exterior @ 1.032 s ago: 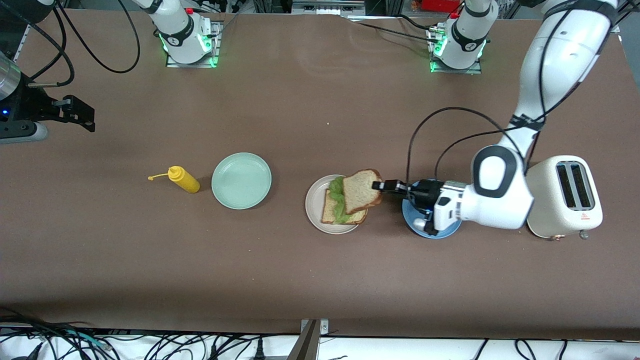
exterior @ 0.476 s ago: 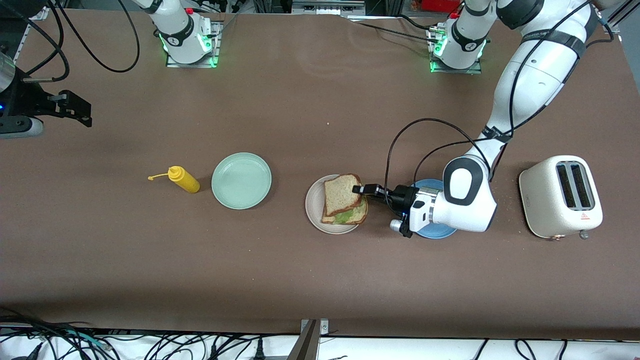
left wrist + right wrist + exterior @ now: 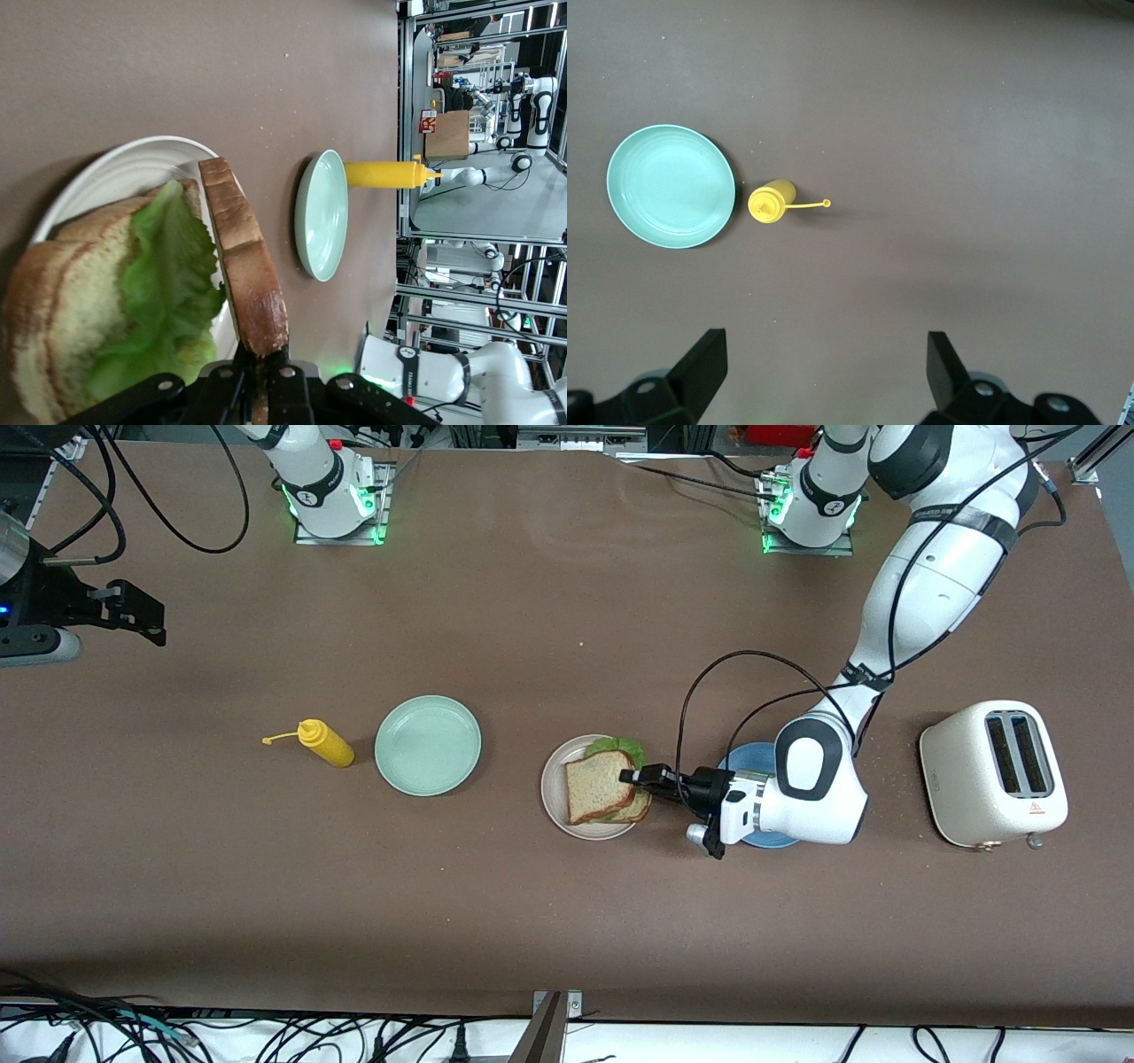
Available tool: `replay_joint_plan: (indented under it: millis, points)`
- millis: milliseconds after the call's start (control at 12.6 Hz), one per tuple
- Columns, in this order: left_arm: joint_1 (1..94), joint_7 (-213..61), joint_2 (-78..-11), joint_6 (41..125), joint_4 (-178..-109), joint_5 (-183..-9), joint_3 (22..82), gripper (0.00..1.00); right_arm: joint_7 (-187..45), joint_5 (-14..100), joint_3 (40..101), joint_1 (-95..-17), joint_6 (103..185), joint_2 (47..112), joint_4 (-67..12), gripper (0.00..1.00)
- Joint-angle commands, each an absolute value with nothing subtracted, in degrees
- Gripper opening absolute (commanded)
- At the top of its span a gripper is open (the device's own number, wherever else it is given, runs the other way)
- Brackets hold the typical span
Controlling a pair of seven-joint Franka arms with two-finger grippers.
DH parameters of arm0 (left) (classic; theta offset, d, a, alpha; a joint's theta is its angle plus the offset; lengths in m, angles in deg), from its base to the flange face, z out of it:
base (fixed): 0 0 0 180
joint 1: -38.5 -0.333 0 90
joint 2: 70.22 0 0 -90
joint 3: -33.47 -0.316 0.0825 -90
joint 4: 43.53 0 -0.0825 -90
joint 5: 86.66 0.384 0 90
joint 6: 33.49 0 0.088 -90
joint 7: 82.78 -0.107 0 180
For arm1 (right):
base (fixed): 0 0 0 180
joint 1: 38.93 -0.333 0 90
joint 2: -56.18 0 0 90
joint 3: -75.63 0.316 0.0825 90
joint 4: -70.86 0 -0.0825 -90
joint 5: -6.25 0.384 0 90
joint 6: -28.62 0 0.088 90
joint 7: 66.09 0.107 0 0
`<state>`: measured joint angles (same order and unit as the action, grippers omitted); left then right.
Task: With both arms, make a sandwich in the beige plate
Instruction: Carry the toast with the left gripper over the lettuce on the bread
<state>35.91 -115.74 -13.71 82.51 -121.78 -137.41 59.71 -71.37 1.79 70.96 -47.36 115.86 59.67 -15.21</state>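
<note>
Matt brown table (image 3: 532, 921), a bit grainy like cloth or felt.
Smooth, shiny beige plate (image 3: 554, 793), like glazed clay.
Rough, dry toast (image 3: 598, 784) with a darker, crusty brown edge; soft, crinkly green lettuce (image 3: 168, 292) under it.
Glossy pale green plate (image 3: 428, 745), smooth all over.
Smooth yellow plastic bottle (image 3: 325, 743), slightly shiny.
Shiny blue plate (image 3: 742, 756), smooth.
Cream toaster (image 3: 992, 772) with a smooth, softly shiny shell, plastic or painted metal, hard to tell which.
White arms (image 3: 930, 576) of smooth glossy plastic, with black rubbery cables (image 3: 709, 682).
Matt black hard plastic on the right gripper (image 3: 824, 367) and the left gripper (image 3: 631, 776).
</note>
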Motion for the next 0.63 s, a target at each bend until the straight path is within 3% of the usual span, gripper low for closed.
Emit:
replay_joint_plan:
  millis: [0,79,238,556]
  points:
    - [37.2,-119.3,-11.6,84.8,-119.6,-139.6,59.3,0.47,-72.0,2.6,70.8,-47.5,115.3,59.9,-14.4,1.00]
    - [37.3,-120.0,-11.6,85.2,-119.7,-139.5,59.3,0.55,-71.9,2.6,70.7,-47.5,115.3,60.0,-14.5,1.00]
    - [36.7,-122.7,-11.9,85.2,-119.9,-139.1,59.3,1.00,-71.8,2.2,70.7,-47.3,115.3,60.0,-14.5,1.00]
    - [36.0,-123.4,-14.2,85.0,-119.9,-138.6,59.3,1.00,-71.6,2.2,70.6,-47.3,115.9,60.6,-14.4,1.00]
